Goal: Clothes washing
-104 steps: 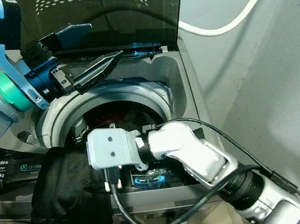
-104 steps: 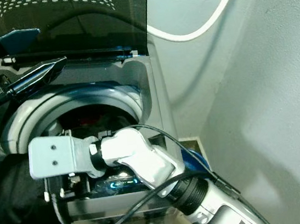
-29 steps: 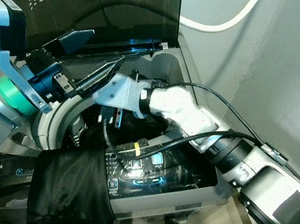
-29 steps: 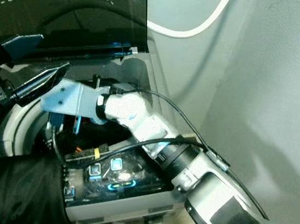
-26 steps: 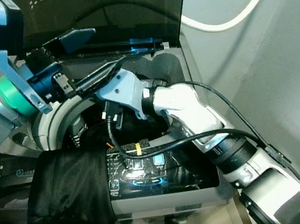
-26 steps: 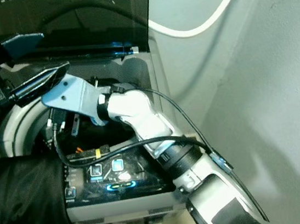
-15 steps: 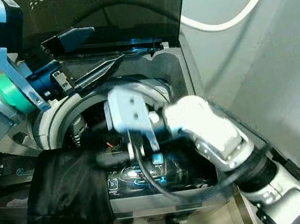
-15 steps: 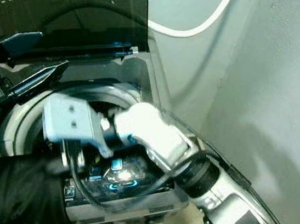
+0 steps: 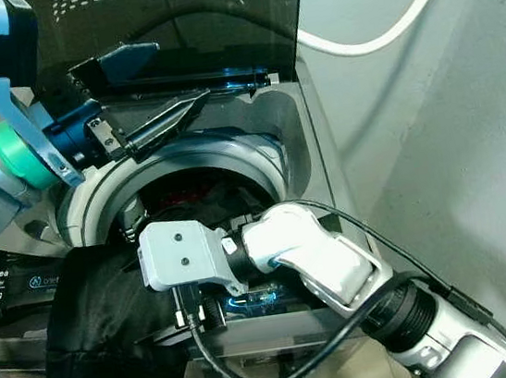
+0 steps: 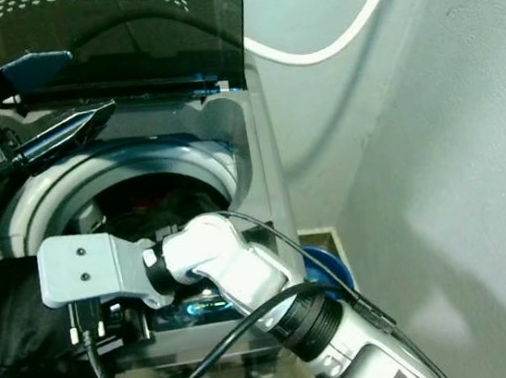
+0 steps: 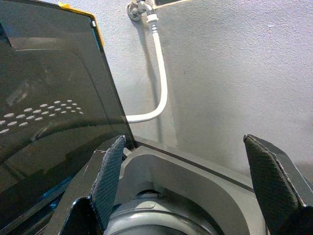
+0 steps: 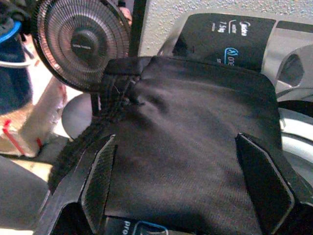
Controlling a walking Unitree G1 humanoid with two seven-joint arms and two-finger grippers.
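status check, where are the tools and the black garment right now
Left tool open, up by lid. Right tool open, low at black garment draped over washer's front edge. Nothing gripped.

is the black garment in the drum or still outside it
Outside. The black garment hangs over the washer's front edge, left of the drum opening; the open right gripper faces it.
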